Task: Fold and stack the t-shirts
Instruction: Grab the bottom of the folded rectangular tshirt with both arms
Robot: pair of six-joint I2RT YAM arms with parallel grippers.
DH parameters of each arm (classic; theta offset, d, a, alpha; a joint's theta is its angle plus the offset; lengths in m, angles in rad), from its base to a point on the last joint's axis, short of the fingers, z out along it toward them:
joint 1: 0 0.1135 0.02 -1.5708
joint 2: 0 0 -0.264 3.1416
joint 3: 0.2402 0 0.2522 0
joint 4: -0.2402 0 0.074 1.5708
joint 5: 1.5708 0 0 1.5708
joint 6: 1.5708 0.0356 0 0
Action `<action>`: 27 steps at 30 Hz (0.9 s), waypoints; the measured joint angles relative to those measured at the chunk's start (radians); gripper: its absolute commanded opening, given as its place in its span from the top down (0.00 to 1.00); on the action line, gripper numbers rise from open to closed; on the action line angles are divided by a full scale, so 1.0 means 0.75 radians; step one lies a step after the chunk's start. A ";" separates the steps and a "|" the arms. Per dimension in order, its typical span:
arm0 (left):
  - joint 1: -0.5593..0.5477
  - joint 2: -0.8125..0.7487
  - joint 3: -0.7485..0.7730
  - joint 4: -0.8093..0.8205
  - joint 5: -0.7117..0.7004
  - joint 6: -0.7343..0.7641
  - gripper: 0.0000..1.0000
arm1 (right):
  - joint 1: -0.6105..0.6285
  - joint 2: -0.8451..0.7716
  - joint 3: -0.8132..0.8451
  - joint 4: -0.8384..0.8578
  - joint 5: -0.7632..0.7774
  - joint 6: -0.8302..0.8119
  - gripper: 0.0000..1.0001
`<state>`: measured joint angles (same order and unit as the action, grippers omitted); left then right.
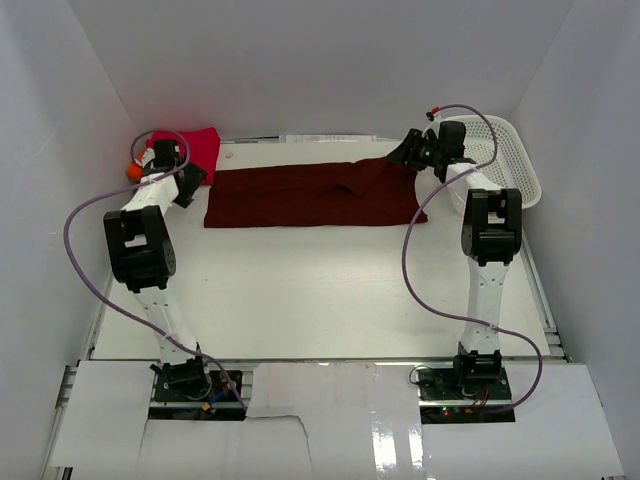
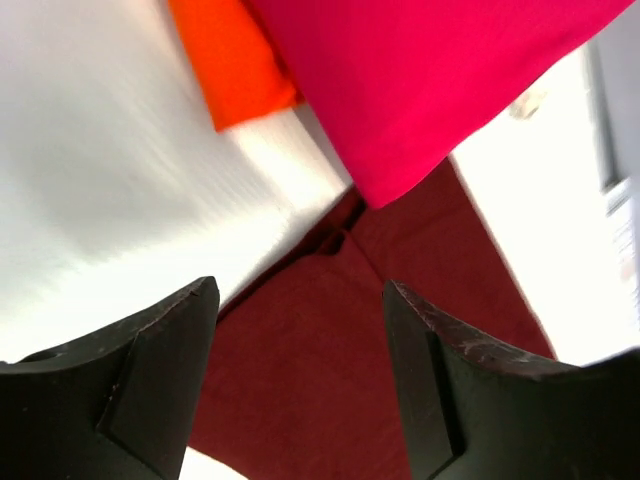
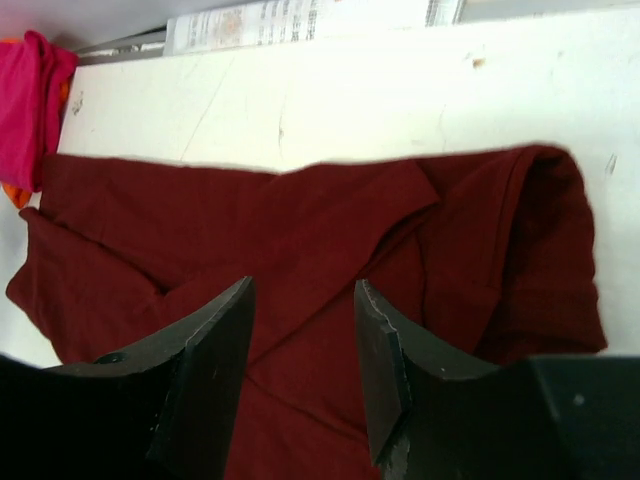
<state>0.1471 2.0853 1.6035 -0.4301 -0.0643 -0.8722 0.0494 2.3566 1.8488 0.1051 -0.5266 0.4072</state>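
The dark maroon t-shirt lies folded into a long strip across the far part of the table. My left gripper hovers over its left end, open, with only maroon cloth showing below the gap. A crimson-red t-shirt lies folded at the far left, its corner overlapping the maroon one, and an orange t-shirt pokes out from under it. My right gripper stands open above the maroon shirt's bunched right end, its jaws holding nothing.
A white mesh basket stands at the far right, just behind the right arm. White walls close in the table on three sides. A printed paper strip runs along the table's back edge.
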 measured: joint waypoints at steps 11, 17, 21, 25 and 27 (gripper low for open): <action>-0.031 -0.436 -0.278 0.382 -0.064 0.136 0.32 | 0.006 -0.231 -0.309 0.001 -0.049 -0.056 0.50; -0.097 -0.429 -0.357 0.466 0.272 0.328 0.86 | 0.025 -0.242 -0.324 -0.116 -0.050 -0.106 0.75; -0.113 -0.303 -0.356 0.456 0.417 0.394 1.00 | 0.048 -0.241 -0.322 -0.243 -0.025 -0.132 0.92; -0.126 -0.156 -0.329 0.403 0.477 0.442 1.00 | 0.068 -0.241 -0.322 -0.307 0.012 -0.163 0.92; -0.145 -0.101 -0.301 0.374 0.477 0.473 1.00 | 0.079 -0.241 -0.322 -0.333 0.033 -0.180 0.92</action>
<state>0.0383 2.0094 1.3781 -0.1493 0.2935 -0.5175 0.1089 2.1757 1.6070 -0.1444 -0.5018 0.2726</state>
